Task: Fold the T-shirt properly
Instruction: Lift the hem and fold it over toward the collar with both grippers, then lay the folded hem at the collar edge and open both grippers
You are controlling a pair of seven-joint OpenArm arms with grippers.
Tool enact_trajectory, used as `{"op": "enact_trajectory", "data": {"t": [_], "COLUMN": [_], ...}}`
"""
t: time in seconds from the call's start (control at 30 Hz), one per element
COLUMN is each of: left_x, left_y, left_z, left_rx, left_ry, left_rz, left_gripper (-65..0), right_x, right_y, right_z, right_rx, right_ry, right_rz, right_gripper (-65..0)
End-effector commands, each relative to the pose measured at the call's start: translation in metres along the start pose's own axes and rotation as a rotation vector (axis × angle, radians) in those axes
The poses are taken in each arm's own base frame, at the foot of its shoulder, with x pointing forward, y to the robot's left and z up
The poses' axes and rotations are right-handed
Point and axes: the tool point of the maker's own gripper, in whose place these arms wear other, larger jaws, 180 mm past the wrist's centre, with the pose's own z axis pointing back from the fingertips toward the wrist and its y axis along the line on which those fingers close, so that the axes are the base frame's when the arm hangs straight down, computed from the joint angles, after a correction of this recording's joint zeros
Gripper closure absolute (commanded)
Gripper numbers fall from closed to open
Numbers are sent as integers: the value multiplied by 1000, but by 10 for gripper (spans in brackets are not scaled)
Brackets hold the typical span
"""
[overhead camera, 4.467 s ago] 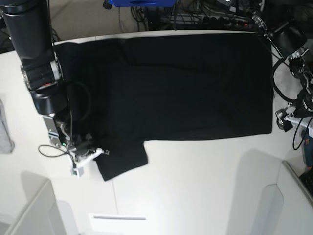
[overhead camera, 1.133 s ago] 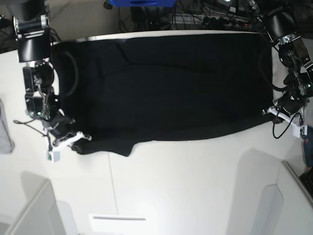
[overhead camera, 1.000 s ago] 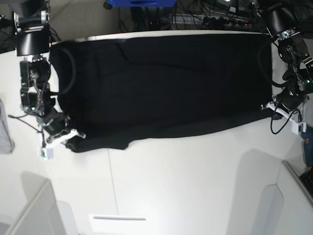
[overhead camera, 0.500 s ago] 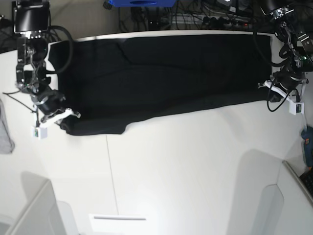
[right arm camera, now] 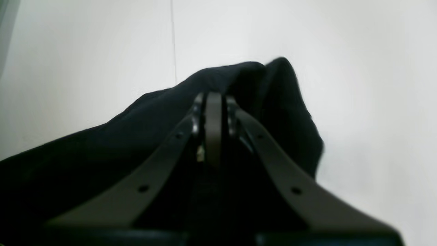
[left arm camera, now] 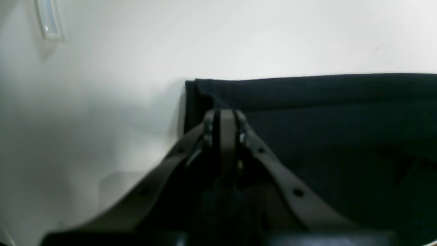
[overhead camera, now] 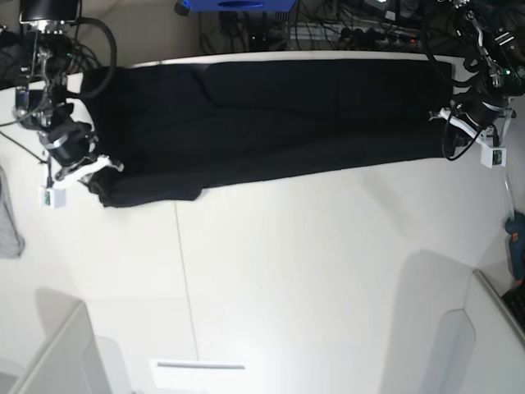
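— Base view, from its left side: what do you have there?

— You have the right gripper [overhead camera: 97, 168] at the table's left, jaws pressed together on the near left corner of the T-shirt [overhead camera: 271, 115]. A small grey cloth [overhead camera: 8, 222] lies at the left edge, apart from the shirt.

— And the shirt itself?

— You see it as a long black band across the far half of the white table [overhead camera: 312, 271], its near edge held up in the air between the two grippers. Only plain black cloth shows.

— What about the right side of that view?

— Your left gripper [overhead camera: 447, 119] sits at the shirt's near right corner, pinched closed on the cloth there.

— Do the wrist views agree?

— You can check both. In the right wrist view the fingers [right arm camera: 213, 112] meet with bunched black cloth [right arm camera: 102, 143] gathered around them. In the left wrist view the fingers [left arm camera: 223, 126] are together on the raised corner [left arm camera: 307, 112], whose edge runs straight above the table.
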Motion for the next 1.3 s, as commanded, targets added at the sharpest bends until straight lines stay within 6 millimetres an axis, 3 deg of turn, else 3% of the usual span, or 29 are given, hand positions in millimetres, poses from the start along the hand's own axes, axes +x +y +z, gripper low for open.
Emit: {"op": "enact_trajectory", "data": {"t": [0.0, 0.33, 0.53, 0.9, 1.07, 1.27], "left_x": [9, -5, 0, -11, -23, -32], "left_y": [7, 16, 13, 15, 16, 15], "left_z": [7, 13, 17, 20, 22, 23], "left_rx": [20, 41, 42, 47, 48, 45], "left_ry": [-34, -1, -15, 14, 41, 66], "left_rz": [-19, -18, -34, -41, -40, -42], "left_gripper": [0, 0, 0, 0, 0, 0], "right_x": [18, -4, -22, -48, -64, -67], "right_y": [1, 5, 16, -5, 0, -1], "right_z": [7, 31, 42, 61, 65, 65], "right_rx": [6, 2, 18, -49, -35, -40], "right_ry": [-56, -32, -11, 38, 65, 70], "right_rz": [25, 28, 12, -20, -69, -82], "right_gripper": [0, 0, 0, 0, 0, 0]}}
